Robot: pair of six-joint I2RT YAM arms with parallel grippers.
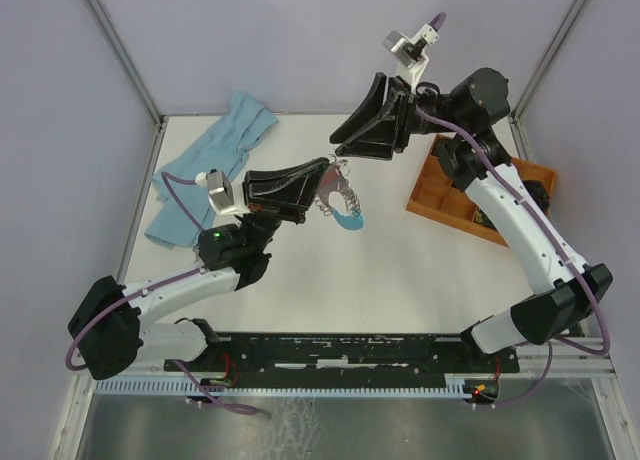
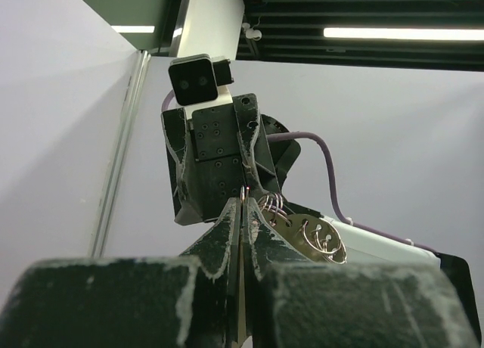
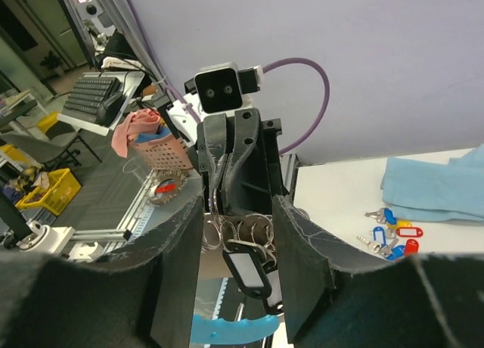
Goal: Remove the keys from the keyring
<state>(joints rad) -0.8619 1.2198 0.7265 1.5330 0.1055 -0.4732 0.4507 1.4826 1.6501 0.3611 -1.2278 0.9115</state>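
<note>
Two grippers meet above the white table (image 1: 330,280): our left gripper (image 2: 242,208) is clamped shut on the floppy, blue-sheathed wire keyring (image 1: 350,221), presumably to steady it, while the right gripper (image 3: 238,212), half-spread, brackets its small silver rings (image 1: 335,194); whether it pinches them, we cannot tell.

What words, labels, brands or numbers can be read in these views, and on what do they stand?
No text is readable in any view.
Black plastic key tag with pale label window: window looks blank.
Loose silver keys with coloured plastic tags: too small to read.
Black computer keyboard in the background: key legends too small.
</note>
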